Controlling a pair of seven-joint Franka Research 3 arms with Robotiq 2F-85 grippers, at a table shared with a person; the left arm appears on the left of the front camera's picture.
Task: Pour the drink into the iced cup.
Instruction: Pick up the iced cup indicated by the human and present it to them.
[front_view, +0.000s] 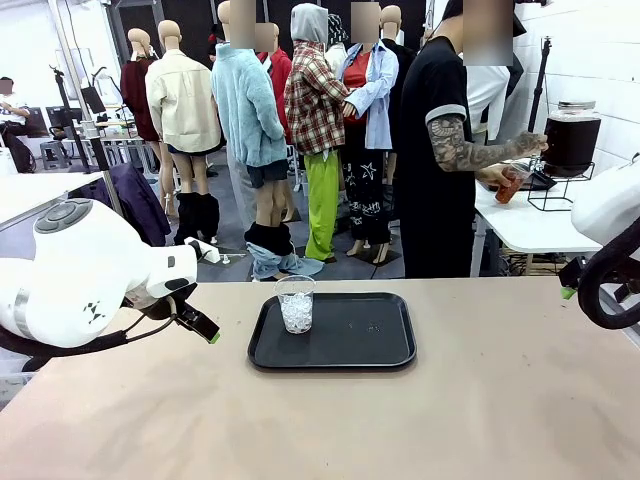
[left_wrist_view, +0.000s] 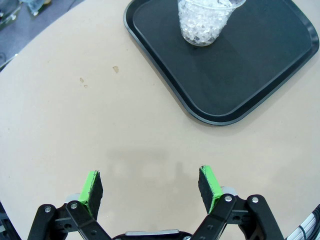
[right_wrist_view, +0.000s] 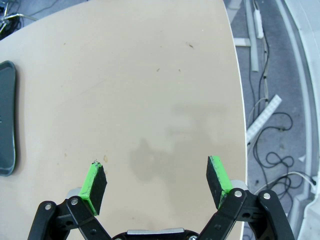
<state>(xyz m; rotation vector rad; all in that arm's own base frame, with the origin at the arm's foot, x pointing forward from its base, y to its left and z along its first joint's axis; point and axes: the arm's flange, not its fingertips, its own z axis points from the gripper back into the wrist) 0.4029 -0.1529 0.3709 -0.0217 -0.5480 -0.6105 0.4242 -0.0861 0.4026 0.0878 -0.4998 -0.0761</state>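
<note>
Beige table (front_view: 500, 400) holds black tray (front_view: 372, 346); left claw (left_wrist_view: 149, 174) and right claw (right_wrist_view: 155, 163) gape wide.

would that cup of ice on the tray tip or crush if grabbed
The clear cup looks thin plastic, so it probably flexes under a squeeze. The ice fills most of the cup, likely steadying it. On the tray it may slide rather than tip.

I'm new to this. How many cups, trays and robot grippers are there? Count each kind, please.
Cups: 2, the iced cup and the cup of drink
Trays: 1, the black tray
Grippers: 2, the left gripper and the right gripper
Total: 5
</note>
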